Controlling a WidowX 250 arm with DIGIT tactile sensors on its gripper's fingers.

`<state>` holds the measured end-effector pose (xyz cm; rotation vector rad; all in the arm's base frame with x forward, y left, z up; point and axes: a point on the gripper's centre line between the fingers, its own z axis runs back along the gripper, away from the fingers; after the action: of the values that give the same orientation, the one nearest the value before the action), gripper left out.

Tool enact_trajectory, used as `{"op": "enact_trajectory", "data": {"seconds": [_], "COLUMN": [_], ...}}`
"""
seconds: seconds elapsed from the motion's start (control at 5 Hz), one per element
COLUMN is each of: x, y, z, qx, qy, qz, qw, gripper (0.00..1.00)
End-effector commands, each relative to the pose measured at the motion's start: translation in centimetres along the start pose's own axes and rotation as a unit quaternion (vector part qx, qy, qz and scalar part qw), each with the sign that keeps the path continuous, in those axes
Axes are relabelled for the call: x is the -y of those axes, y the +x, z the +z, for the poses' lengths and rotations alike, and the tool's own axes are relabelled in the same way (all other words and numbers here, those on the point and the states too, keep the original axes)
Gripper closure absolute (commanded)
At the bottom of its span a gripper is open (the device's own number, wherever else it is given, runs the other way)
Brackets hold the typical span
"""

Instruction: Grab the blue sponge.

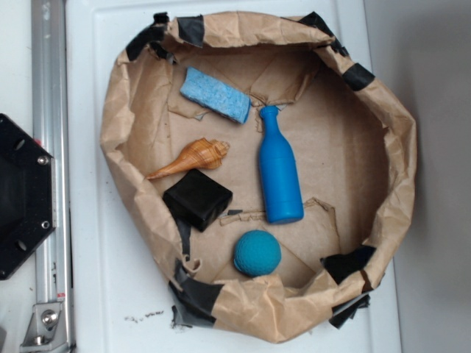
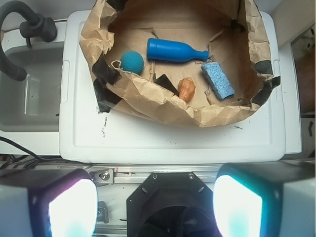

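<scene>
Lying in the paper nest (image 2: 148, 101) on the white counter (image 2: 168, 136), right of the shell (image 2: 186, 89) and just under the bottle (image 2: 175, 50) neck in the wrist view, the sponge (image 2: 217, 80) sits far ahead and right of the spread, empty claw (image 2: 155, 207), its long axis slanting away.

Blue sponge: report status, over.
Pincer open, far back from paper bin. Blue sponge flat inside, untouched. Blue bottle and seashell nearby, not touching it.
</scene>
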<state>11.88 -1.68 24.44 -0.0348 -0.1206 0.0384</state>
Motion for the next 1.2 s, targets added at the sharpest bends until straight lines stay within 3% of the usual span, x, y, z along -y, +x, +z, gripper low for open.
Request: {"op": "enact_trajectory", "data": {"seconds": [0.0,0.2,0.4,0.6,0.8,1.0], "x": [0.0,-1.8,-2.9,-5.2,-7.3,-9.6], "y": [0.0,4.7,8.5,11.2,11.6,10.6], "z": [0.0,-3.3,-6.6,-11.9,-15.0,-17.5], "qx": [0.0,0.006,-0.003,-0.046,-0.04,-0.025], "qy": [0.0,0.041,0.057,0.076,0.038,0.093], "qz": [0.0,-0.026,-0.074,-0.097,-0.124,-0.212], "qw": [1.0,0.999,0.996,0.991,0.991,0.973], "gripper": [0.0,0.0,0.0,0.0,0.0,0.0]}}
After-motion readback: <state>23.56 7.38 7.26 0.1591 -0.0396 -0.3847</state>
